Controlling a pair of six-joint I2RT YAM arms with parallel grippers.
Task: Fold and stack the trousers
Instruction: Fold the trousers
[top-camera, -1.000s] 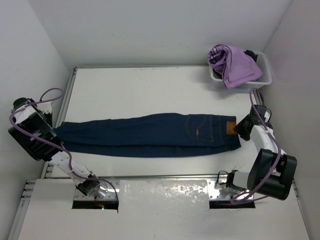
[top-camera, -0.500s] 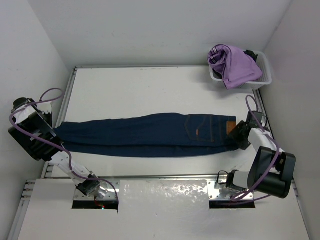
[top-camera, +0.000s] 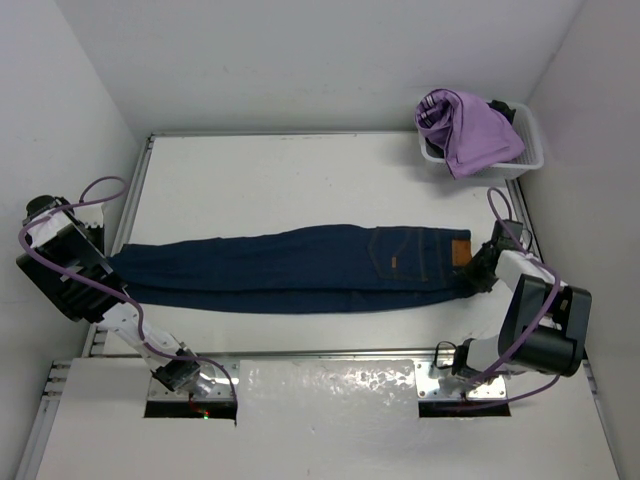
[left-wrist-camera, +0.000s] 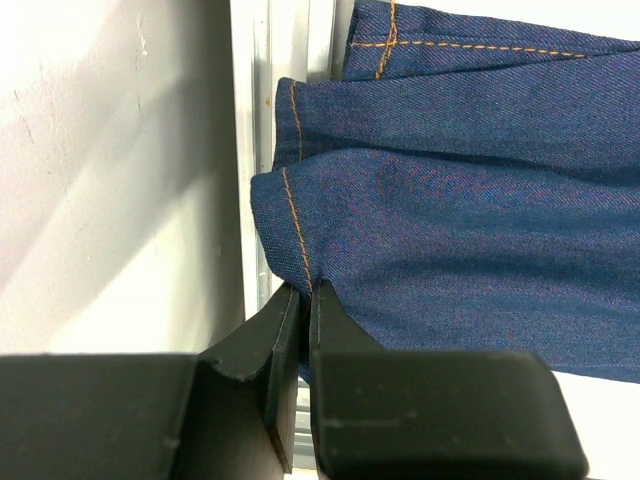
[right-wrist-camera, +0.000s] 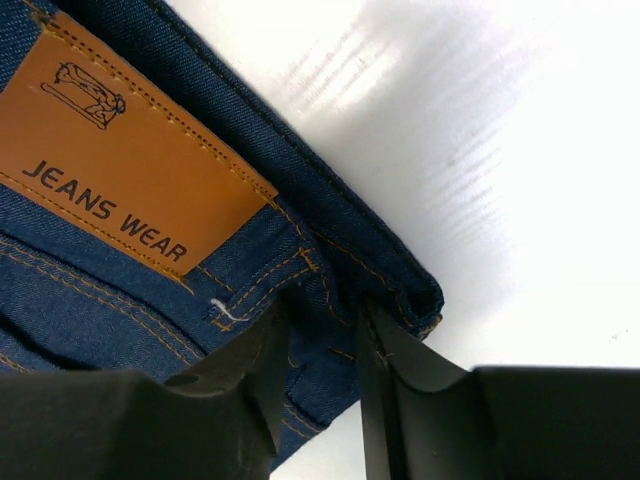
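Dark navy jeans (top-camera: 300, 270) lie flat mid-frame on the worktop (top-camera: 300, 180), long axis left–right. At far left the left fingers (left-wrist-camera: 326, 330) pinch a hem; at right the right fingers (right-wrist-camera: 400, 362) straddle the waistband corner — seemingly clamped on it.

trousers (top-camera: 300, 270) across table (top-camera: 300, 180) | left tool (left-wrist-camera: 303, 300) at hems | right tool (right-wrist-camera: 320, 320) at waistband | basket (top-camera: 533, 145) far right

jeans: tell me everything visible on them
The trousers are dark navy denim with orange stitching, back pocket and tan "JEANS WEAR" patch up. Folded lengthwise, legs stacked, they lie flat across the table, waist right. The left gripper pinches a hem; the right gripper clamps the waistband corner.
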